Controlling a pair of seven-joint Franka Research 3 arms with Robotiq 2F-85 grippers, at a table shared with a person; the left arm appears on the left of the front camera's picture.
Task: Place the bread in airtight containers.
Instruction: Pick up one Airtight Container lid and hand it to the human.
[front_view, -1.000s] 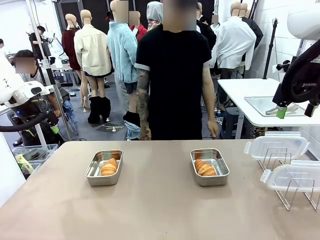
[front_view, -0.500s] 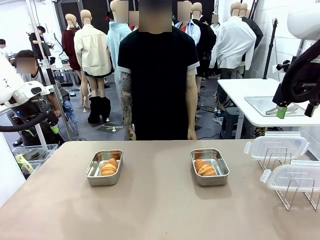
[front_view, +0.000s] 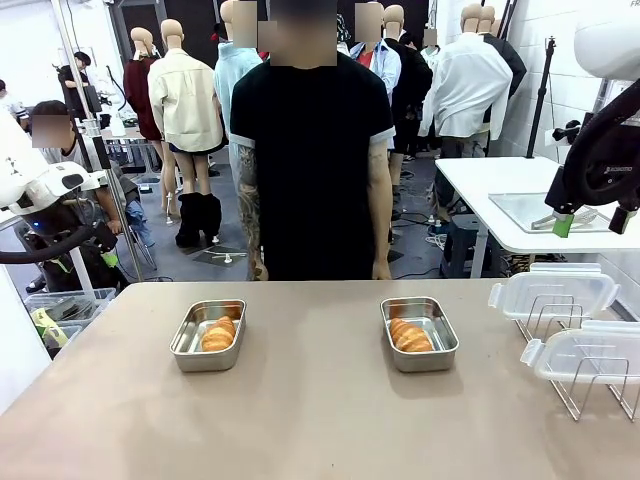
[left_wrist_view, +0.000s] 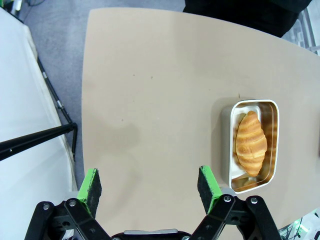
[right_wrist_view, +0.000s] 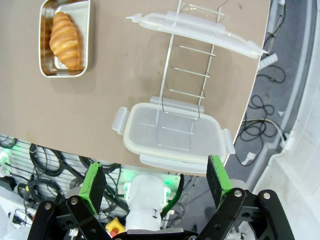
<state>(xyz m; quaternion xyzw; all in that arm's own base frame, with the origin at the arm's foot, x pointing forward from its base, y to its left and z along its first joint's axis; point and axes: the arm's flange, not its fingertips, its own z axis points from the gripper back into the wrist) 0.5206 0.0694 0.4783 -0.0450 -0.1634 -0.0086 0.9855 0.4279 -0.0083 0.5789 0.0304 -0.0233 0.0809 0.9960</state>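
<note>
While both arms hang off the sides of the table (front_view: 320, 430), we find the left gripper (left_wrist_view: 148, 172) up over its bare left part, jaws spread wide with nothing between them, and the left pan (front_view: 205, 362) lies off to its right. In that steel pan rests the left croissant (front_view: 218, 334), lying lengthwise from near to far. A person (front_view: 310, 170) in a black shirt stands at the far edge, between the two pans, arms down at the sides. Farther right, well apart from the first pan, sits the right pan (front_view: 425, 362) with the right croissant (front_view: 410, 336) inside it; neither pan has a cover on. At the right edge a wire rack (front_view: 572, 398) carries two clear plastic lids, the far lid (front_view: 555, 290) and the near lid (front_view: 590, 352). We see the right gripper (right_wrist_view: 155, 167) high above the near lid, its fingers wide apart too and holding nothing.
</note>
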